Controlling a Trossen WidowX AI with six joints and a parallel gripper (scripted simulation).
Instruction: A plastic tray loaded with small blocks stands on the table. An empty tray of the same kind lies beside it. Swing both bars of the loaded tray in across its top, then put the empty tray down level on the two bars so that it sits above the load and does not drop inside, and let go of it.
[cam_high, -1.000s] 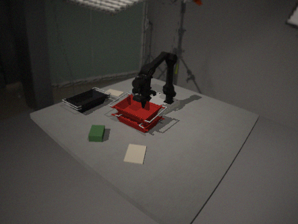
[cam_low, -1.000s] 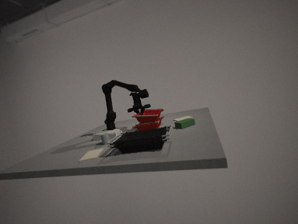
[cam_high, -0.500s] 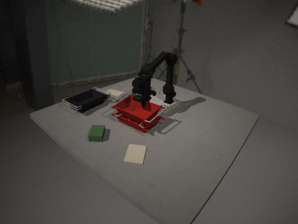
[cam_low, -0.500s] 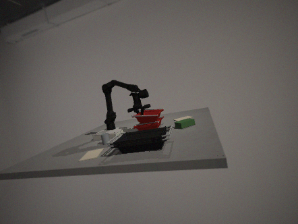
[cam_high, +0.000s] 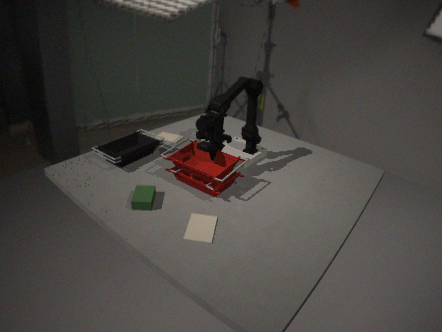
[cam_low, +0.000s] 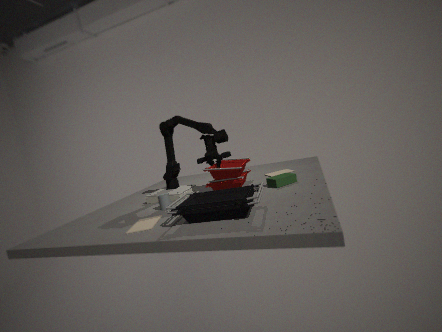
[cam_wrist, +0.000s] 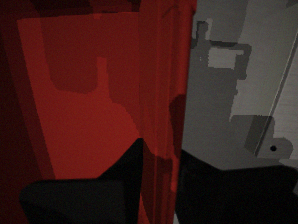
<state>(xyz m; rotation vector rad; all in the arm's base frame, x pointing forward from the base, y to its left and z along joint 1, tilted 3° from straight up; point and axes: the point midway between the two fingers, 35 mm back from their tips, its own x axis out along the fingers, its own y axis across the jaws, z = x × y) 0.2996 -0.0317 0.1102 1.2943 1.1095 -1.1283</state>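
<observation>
The upper red tray (cam_high: 187, 153) (cam_low: 230, 173) (cam_wrist: 161, 100) is empty and looks about level, right above the lower red tray (cam_high: 200, 186) (cam_low: 222, 186). My gripper (cam_high: 213, 157) (cam_low: 216, 164) (cam_wrist: 150, 142) is shut on the upper tray's side wall, one finger inside and one outside. The upper tray's wire bars stand out at its ends, one of them (cam_high: 233, 171) at the right in the top view. Pieces of wire show near the lower tray's rim. The upper tray hides the blocks and most of those bars, and I cannot tell whether it touches them.
A black tray (cam_high: 118, 158) (cam_low: 215, 216) with wire bars stands to the left of the red trays in the top view. A green block (cam_high: 144, 197) (cam_low: 281, 180) and a cream pad (cam_high: 201, 228) lie on the table. A grey cylinder (cam_low: 164, 202) stands near the arm's base.
</observation>
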